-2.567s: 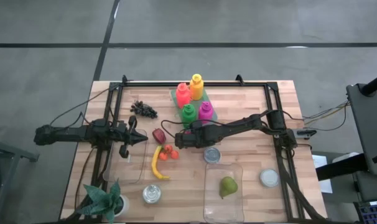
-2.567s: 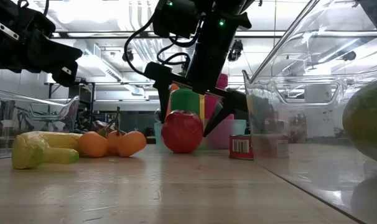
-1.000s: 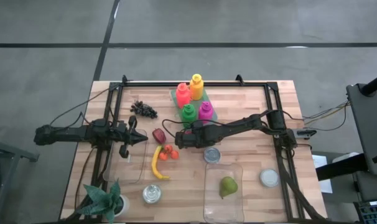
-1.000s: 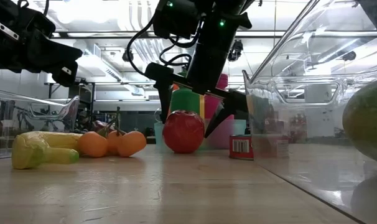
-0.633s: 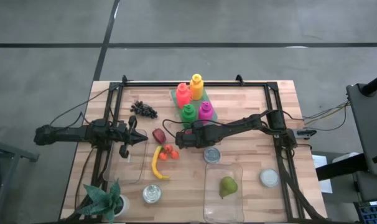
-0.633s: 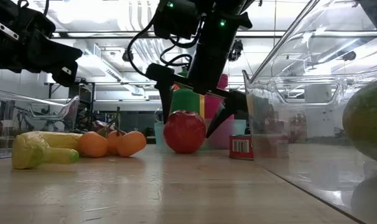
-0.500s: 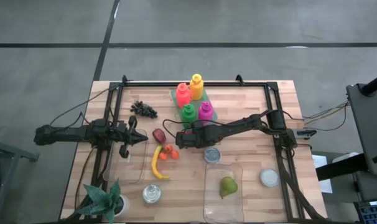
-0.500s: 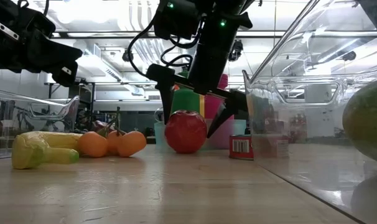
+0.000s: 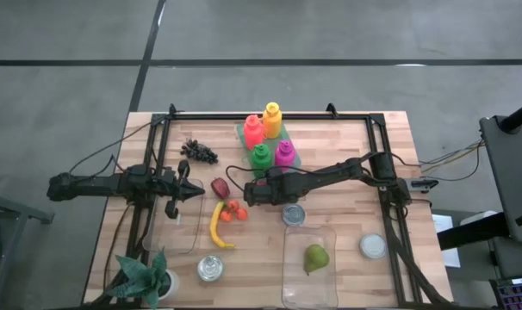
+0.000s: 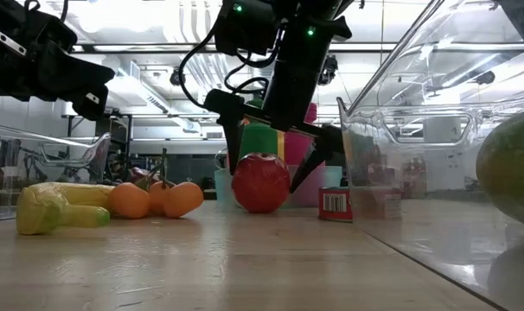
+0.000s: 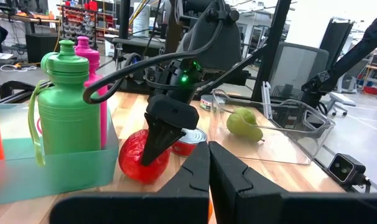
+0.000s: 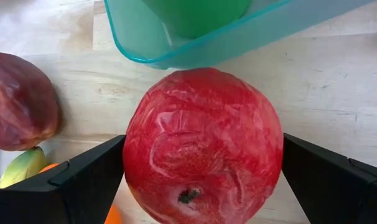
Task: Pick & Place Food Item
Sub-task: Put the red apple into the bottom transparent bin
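**Right claw spread around the red apple**

From above, the right gripper (image 9: pixel 251 192) sat mid-table beside the teal bottle tray (image 9: pixel 270 146); the left gripper (image 9: pixel 196 193) waited at the table's left side, pressed together.

At table height, the red apple (image 10: pixel 261 183) rested on the wood between the spread fingers.

The left wrist view showed the apple (image 11: pixel 144 157) just beside the tray.

The right wrist view showed both fingers (image 12: pixel 83 183) flanking the apple, contact unclear.

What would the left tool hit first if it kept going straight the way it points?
Probably the open right tool ahead of the shut left tool, already straddling the round red apple; depth is uncertain.
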Robot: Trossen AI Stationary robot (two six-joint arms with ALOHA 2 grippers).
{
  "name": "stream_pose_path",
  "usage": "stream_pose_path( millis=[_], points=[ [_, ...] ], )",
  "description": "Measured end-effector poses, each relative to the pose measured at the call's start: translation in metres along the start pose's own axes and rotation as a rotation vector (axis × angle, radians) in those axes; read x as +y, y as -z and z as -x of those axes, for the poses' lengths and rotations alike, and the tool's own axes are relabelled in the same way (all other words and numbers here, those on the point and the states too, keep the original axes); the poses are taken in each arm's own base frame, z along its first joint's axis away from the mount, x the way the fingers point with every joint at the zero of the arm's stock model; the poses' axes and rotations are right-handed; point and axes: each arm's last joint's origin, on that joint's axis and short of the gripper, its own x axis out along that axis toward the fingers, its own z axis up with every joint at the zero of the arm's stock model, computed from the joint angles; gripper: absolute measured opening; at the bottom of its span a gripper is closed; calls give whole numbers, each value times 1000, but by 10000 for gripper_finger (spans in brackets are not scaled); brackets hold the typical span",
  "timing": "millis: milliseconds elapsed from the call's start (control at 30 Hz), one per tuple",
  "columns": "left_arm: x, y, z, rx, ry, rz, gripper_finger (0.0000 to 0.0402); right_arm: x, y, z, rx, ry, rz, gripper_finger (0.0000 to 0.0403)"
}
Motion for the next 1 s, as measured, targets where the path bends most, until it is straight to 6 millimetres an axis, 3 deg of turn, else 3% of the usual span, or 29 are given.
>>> stream_pose_path(
  millis=[1000],
  points=[
    [0,0,0,0,0,0,1,2,-8,2,-25,-15,6,399]
  ],
)
